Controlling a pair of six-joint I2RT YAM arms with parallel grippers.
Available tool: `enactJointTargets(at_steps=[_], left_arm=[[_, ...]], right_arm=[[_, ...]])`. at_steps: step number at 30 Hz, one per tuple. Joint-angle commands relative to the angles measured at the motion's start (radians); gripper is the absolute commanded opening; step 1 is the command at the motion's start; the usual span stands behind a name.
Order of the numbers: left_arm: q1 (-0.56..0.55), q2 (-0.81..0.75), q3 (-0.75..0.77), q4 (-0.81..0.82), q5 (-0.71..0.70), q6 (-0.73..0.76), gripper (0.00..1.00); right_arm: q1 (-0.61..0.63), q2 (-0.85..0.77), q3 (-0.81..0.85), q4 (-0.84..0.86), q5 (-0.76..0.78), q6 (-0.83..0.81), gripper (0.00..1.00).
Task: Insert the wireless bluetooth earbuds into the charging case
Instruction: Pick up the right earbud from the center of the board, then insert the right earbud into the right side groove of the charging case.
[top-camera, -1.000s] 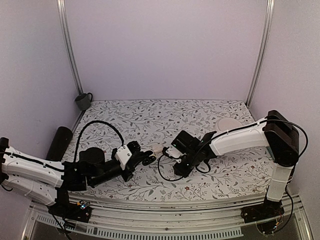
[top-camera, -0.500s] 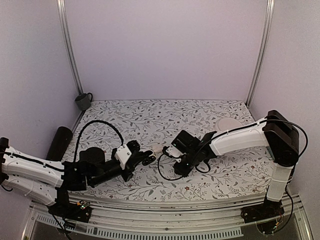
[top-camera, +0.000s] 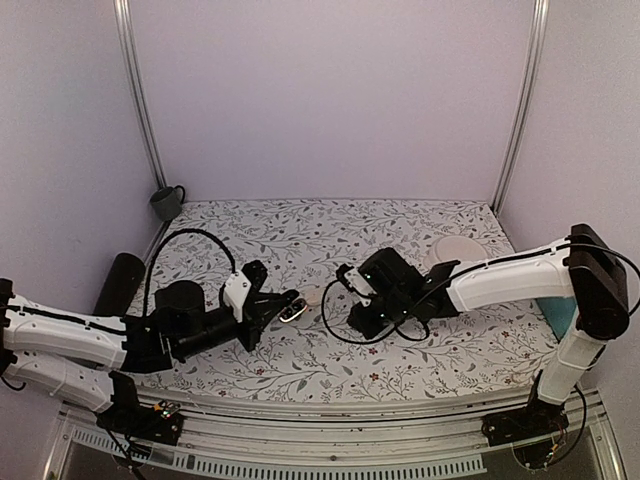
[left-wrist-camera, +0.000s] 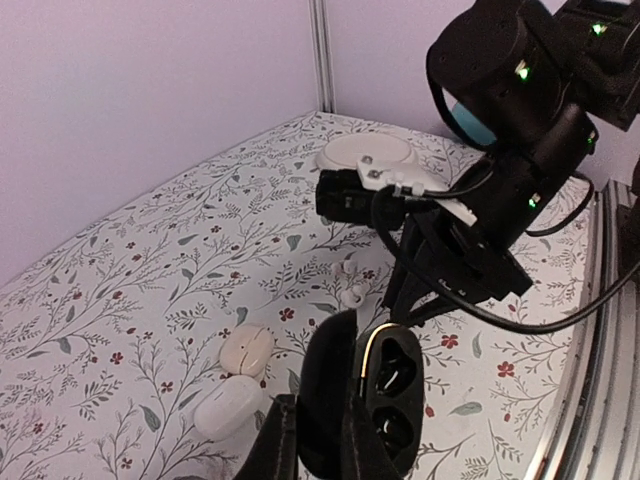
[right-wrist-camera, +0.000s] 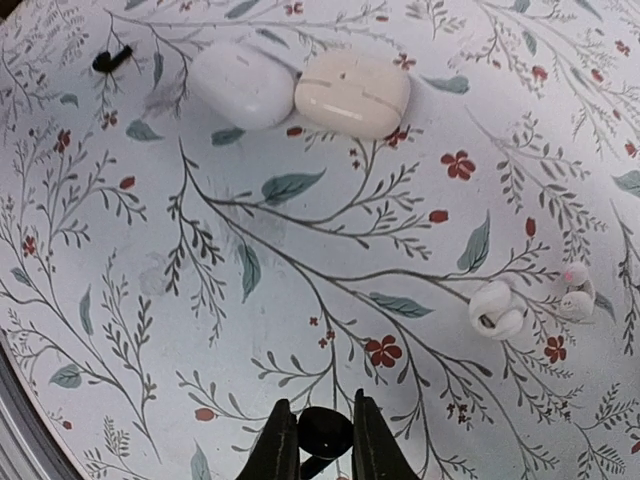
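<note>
1. The left hand (left-wrist-camera: 320, 455) is clenched low on the charging case (left-wrist-camera: 385, 385). The lid stands open and the wells face up and to the right. The glossy shell looks hard and slippery, so a firm pinch across its body suits it.
2. Near the case's right side, but apart from it, the right hand (right-wrist-camera: 322, 442) pinches one black earbud (right-wrist-camera: 322, 428) above the surface (right-wrist-camera: 300, 250).
3. The earbud is probably featherlight, rigid and slick. Held across its body it could twist or pop free, so it calls for a gentle squeeze.
4. It probably needs to travel left to the case, then settle squarely into a well.
</note>
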Motion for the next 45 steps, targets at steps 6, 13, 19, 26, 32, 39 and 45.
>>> enactJointTargets(at_steps=[6, 13, 19, 26, 32, 39, 45], left_arm=[[0.098, 0.037, 0.035, -0.019, 0.181, -0.179, 0.00], [0.129, 0.104, 0.104, -0.051, 0.276, -0.266, 0.00], [0.162, 0.131, 0.168, -0.099, 0.338, -0.312, 0.00], [0.220, 0.155, 0.239, -0.168, 0.451, -0.362, 0.00], [0.249, 0.172, 0.284, -0.207, 0.518, -0.392, 0.00], [0.271, 0.177, 0.314, -0.242, 0.571, -0.421, 0.00], [0.300, 0.181, 0.343, -0.273, 0.629, -0.459, 0.00]], right_arm=[[-0.007, -0.159, 0.026, 0.154, 0.089, 0.069, 0.09], [0.031, -0.216, 0.100, 0.201, 0.118, 0.049, 0.11], [0.098, -0.224, 0.165, 0.226, 0.183, 0.008, 0.11], [0.152, -0.226, 0.207, 0.230, 0.246, -0.037, 0.13], [0.188, -0.203, 0.230, 0.208, 0.282, -0.065, 0.13], [0.212, -0.168, 0.249, 0.175, 0.320, -0.102, 0.13], [0.225, -0.145, 0.271, 0.140, 0.322, -0.136, 0.13]])
